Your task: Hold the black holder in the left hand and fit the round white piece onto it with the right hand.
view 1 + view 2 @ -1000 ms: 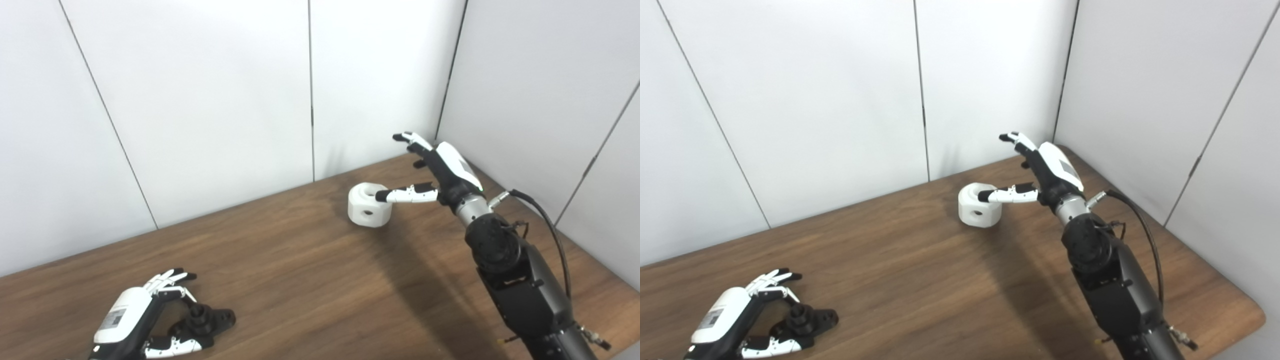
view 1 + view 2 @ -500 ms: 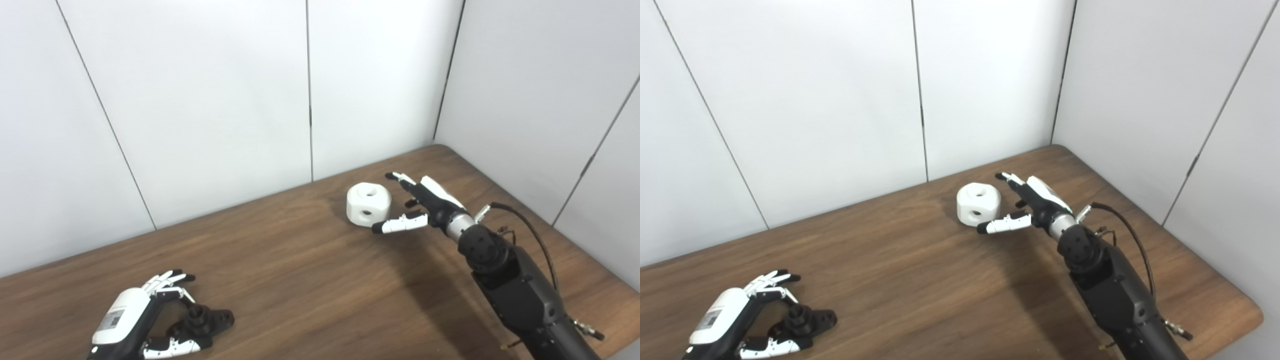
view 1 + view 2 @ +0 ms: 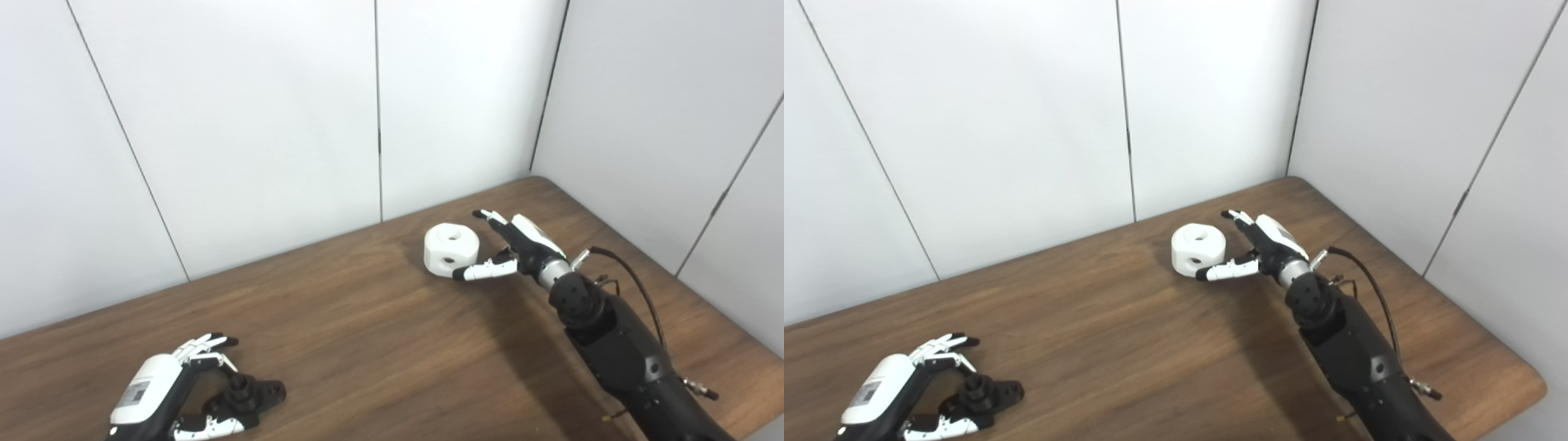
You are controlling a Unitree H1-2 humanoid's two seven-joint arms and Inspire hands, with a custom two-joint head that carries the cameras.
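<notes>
Left eye view: round white piece resting on wooden table, far from black holder. Right hand just beside piece, spread, thumb at its base. Left hand cupped loosely around holder, holding nothing.

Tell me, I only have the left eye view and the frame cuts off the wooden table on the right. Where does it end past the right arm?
Observer: In the right eye view the wooden table ends in a rounded near-right corner, fully in frame.
Operator: Does the right arm hang over that corner?
Observer: No. The right arm leaves the frame at the bottom, left of the corner, and bare wood shows between them.
Operator: Anything lying on that stretch of wood?
Observer: Nothing that I can see. The right eye view shows only wood grain out to the table's edge.
</notes>
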